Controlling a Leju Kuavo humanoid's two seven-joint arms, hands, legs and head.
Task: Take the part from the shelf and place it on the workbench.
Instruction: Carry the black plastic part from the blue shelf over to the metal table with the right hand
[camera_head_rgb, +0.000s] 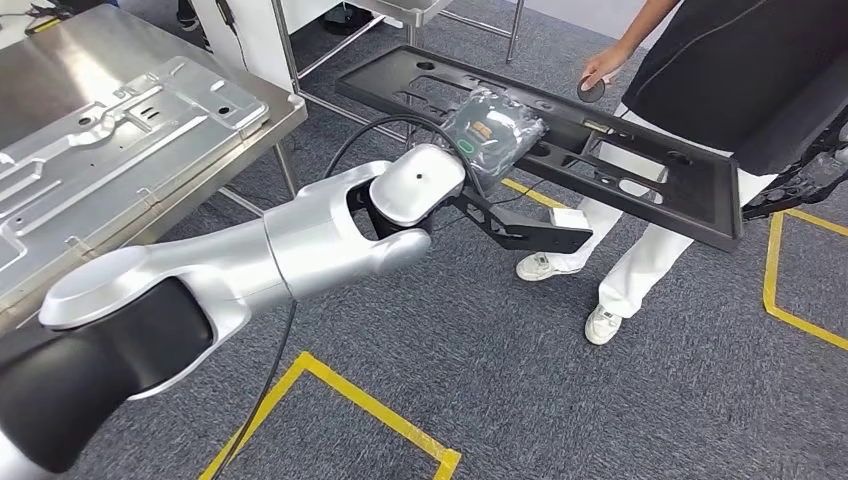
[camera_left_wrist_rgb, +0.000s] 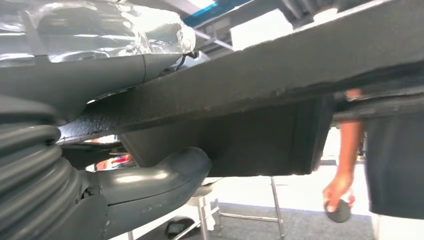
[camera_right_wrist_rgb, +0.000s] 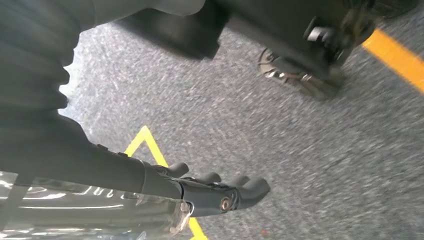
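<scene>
The part (camera_head_rgb: 640, 165) is a long flat black frame panel, hanging level over the carpet. My left hand (camera_head_rgb: 490, 125), wrapped in clear plastic, grips its near edge. In the left wrist view the thumb (camera_left_wrist_rgb: 160, 175) presses under the part (camera_left_wrist_rgb: 280, 75) and the plastic-covered fingers lie on top. My right hand (camera_head_rgb: 800, 185) hangs empty over the carpet. In the right wrist view its fingers (camera_right_wrist_rgb: 220, 192) are stretched out, with carpet showing beyond them.
The metal workbench (camera_head_rgb: 60, 60) stands at the left, with a stamped sheet-metal plate (camera_head_rgb: 110, 140) on it. A person (camera_head_rgb: 730, 70) stands just behind the part, holding a small round black object (camera_head_rgb: 592, 90). Yellow floor tape (camera_head_rgb: 350, 395) crosses the grey carpet.
</scene>
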